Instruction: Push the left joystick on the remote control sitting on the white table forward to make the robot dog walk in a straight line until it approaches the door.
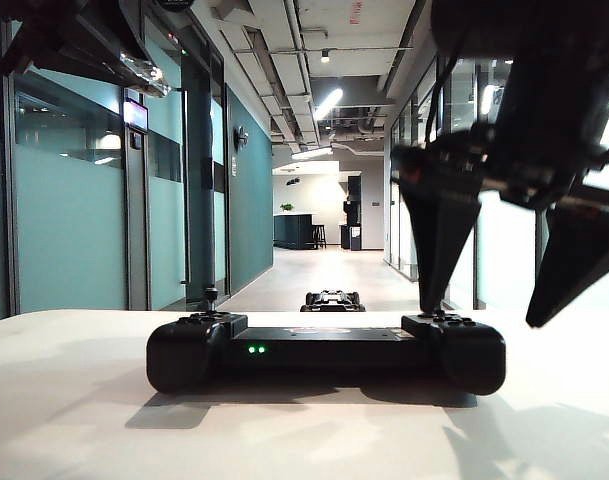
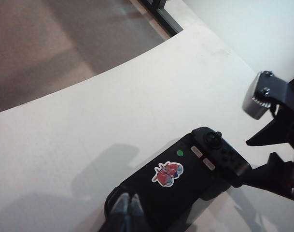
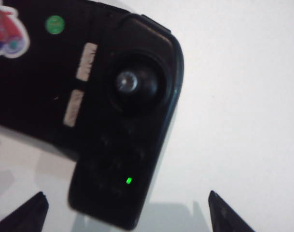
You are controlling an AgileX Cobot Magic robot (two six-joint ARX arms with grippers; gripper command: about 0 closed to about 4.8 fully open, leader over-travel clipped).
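The remote control (image 1: 324,352) lies on the white table (image 1: 64,400), two green lights on its front. The left joystick (image 1: 211,296) stands upright and free, nothing touching it. In the left wrist view my left gripper (image 2: 129,199) is shut and empty, held above the remote control's (image 2: 185,176) left end, hiding that stick. My right gripper (image 1: 482,318) is open, hanging over the remote's right end, one finger (image 1: 439,240) close above it. In the right wrist view its jaws (image 3: 125,217) straddle that end of the remote (image 3: 113,145) below the right stick (image 3: 127,82). The robot dog (image 1: 332,300) stands on the corridor floor beyond the table.
A long corridor (image 1: 324,270) runs away behind the table, with teal glass doors (image 1: 74,200) on its left and glass partitions (image 1: 504,250) on its right. The left arm's dark bulk (image 1: 74,40) hangs in the upper left. The table's curved edge (image 2: 89,77) borders brown floor.
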